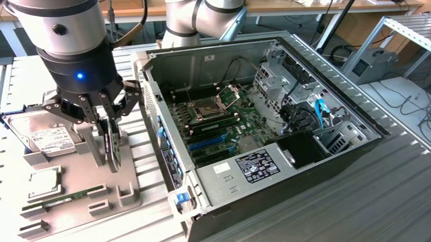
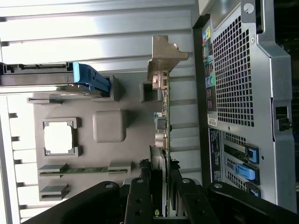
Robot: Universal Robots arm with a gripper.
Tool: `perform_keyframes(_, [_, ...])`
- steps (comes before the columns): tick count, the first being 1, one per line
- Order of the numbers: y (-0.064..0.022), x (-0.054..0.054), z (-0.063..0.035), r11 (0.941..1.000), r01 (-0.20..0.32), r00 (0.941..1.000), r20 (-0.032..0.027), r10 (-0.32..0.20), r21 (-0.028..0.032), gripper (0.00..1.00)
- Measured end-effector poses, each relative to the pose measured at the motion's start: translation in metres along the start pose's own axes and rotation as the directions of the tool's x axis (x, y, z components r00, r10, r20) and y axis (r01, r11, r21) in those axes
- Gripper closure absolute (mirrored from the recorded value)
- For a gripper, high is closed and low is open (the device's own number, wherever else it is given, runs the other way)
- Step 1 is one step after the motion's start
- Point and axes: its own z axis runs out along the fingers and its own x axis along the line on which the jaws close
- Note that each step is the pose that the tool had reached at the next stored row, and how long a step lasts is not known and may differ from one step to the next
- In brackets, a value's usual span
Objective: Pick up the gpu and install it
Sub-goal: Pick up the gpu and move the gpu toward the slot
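Note:
The gpu (image 1: 113, 151) hangs on edge above the grey parts tray (image 1: 88, 174), at the exterior view's left, beside the open computer case (image 1: 202, 65). My gripper (image 1: 108, 126) comes straight down over it, one finger on each face of the card, shut on it. In the wrist view the gpu (image 2: 164, 116) appears edge-on, its silver bracket (image 2: 163, 56) at the far end, and it runs back between the black fingers (image 2: 140, 198) of my gripper (image 2: 161, 198). The card's lower edge no longer rests in the tray.
On the tray lie a silver hard drive (image 1: 50, 138), a CPU (image 1: 42, 182) and a RAM stick (image 1: 64, 198). Inside the case the green motherboard (image 1: 222, 126) shows blue slots (image 1: 205, 142). The case's perforated rear panel (image 2: 238, 93) is close beside the card.

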Motion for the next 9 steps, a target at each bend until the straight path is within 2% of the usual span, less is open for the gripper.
perform_keyframes(9, [0.0002, -0.0002, -0.0059, 1.0, 0.0, 1.0, 0.0, 0.0, 0.0007, 0.74])
